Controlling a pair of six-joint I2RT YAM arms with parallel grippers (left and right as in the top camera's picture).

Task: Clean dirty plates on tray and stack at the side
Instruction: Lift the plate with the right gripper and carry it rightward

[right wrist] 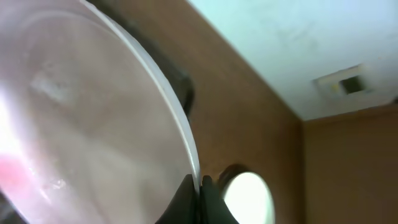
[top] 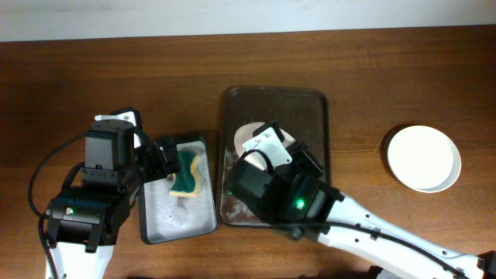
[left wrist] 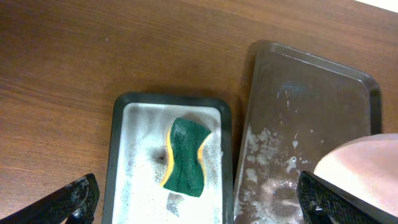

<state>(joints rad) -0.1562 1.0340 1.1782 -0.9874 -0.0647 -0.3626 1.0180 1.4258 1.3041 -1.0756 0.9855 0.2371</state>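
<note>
My right gripper [right wrist: 200, 186] is shut on the rim of a white plate [right wrist: 93, 124] and holds it tilted on edge above the dark brown tray [top: 314, 105]. A red smear shows on the plate's face at the left edge of the right wrist view. The same plate shows in the overhead view [top: 248, 138] and the left wrist view [left wrist: 367, 163]. Another white plate [top: 423, 157] lies on the table at the right, also seen in the right wrist view [right wrist: 249, 196]. My left gripper [left wrist: 202, 208] is open and empty above the sponge tray [left wrist: 121, 155].
A green and yellow sponge [left wrist: 185, 155] lies in the foamy grey-bottomed sponge tray [top: 151, 225], left of the brown tray [left wrist: 298, 93]. Soapy residue covers the brown tray's near end. The right arm [top: 349, 221] crosses the table's front right.
</note>
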